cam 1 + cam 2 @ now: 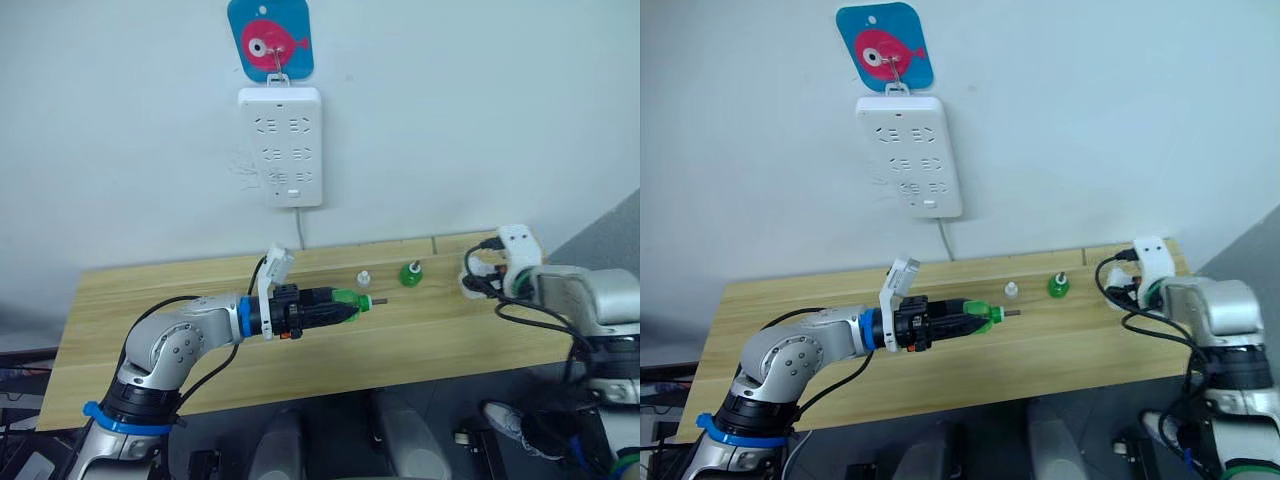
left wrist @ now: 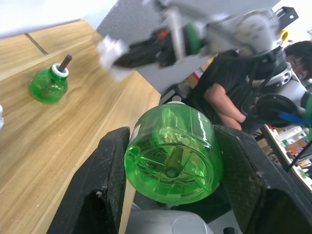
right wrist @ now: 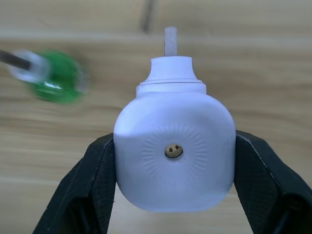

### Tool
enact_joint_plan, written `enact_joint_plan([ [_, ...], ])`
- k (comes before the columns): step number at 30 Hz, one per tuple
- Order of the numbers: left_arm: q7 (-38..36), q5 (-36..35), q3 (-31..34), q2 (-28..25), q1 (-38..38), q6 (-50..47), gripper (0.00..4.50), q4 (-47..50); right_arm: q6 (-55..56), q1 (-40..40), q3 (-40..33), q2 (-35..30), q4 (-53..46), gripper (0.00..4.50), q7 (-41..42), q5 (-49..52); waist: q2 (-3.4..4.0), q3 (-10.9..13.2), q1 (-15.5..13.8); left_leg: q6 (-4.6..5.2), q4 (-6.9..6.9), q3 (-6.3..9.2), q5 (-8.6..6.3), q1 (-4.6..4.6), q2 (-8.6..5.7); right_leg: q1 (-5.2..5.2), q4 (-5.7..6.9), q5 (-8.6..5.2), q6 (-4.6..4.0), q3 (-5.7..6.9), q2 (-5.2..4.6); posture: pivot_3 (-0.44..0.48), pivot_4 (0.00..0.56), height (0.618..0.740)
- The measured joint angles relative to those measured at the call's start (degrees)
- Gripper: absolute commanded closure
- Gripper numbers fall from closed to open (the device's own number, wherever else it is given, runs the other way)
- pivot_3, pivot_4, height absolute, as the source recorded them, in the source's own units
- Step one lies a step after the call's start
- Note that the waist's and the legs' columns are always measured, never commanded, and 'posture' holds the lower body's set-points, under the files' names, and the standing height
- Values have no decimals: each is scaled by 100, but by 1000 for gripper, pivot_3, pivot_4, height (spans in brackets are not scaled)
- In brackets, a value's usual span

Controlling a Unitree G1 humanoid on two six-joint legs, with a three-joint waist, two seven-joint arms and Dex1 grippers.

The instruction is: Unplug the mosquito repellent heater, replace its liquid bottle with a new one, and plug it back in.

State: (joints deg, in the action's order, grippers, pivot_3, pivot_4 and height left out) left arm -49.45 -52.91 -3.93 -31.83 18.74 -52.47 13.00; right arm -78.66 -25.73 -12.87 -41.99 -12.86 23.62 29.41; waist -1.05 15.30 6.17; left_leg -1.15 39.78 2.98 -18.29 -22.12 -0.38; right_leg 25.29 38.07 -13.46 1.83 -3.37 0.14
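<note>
Left hand (image 1: pixel 350 306) clamps green bottle (image 1: pixel 345 303), wick pointing right toward mosquito repellent heater (image 3: pixel 174 152) gripped in right hand (image 3: pixel 174 195)

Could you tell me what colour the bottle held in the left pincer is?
Translucent green bottle; clearest in the left wrist view.

Silver arms w/ blue (left) and green (right) rings, black cables, black-fingered left hand (image 1: pixel 345 308)
</note>
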Motion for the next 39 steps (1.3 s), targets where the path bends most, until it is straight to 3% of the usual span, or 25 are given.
enact_joint_plan([
  [3, -211, -82, 95, -59, 278, -146, 2131, -179, -532, 25, -1127, -96, -892, 1567, 596, 904, -1, -1, -1, 0, 5, 3, 0, 2, 1, -6, 0, 0, 0, 8, 1, -204, 226, 740],
  [6, -538, -253, 136, -227, 555, -403, 2131, -238, -1154, -224, -2042, 364, -1210, 1567, 885, 1990, -1, -1, 41, 0, 8, -8, 1, 6, 2, -5, 5, 1, 1, -1, 5, -205, 218, 740],
  [9, -945, -494, 180, -482, 894, -720, 2131, -277, -1339, -321, -2534, 483, -1335, 1567, 749, 3457, 1, -3, 41, 1, 8, -6, 1, 8, 2, -7, 6, 1, 1, 1, 6, -207, 201, 740],
  [14, -1129, -781, 454, -550, 1433, -1005, 2131, -506, -774, 90, -2412, 485, -1387, 1567, -451, 5742, 1, -12, 35, 0, 8, -8, 1, 0, -2, -4, 3, 1, 2, 0, -3, -191, 180, 740],
  [19, -1080, -887, 749, -542, 1829, -1187, 2131, -927, 940, 913, -1569, -172, -1578, 1567, -1958, 7801, 1, -20, 30, -18, 18, -9, 11, -26, -5, 11, 3, 5, 9, 3, -10, -179, 167, 740],
  [28, -787, -1352, 995, -311, 1915, -1585, 2131, -885, 2803, 1322, -526, -117, -2140, 1567, -2460, 8206, -2, -58, 13, -25, 22, -6, 16, -24, -4, 10, 8, 7, 12, 4, -8, -169, 159, 740],
  [39, -672, -1585, 1091, -369, 1980, -1800, 2131, -887, 3238, 1491, -8, -478, -2306, 1567, -1996, 8209, -4, -142, -6, -25, 25, -4, 16, -22, -3, 11, 12, 7, 12, 6, -8, -155, 156, 740],
])
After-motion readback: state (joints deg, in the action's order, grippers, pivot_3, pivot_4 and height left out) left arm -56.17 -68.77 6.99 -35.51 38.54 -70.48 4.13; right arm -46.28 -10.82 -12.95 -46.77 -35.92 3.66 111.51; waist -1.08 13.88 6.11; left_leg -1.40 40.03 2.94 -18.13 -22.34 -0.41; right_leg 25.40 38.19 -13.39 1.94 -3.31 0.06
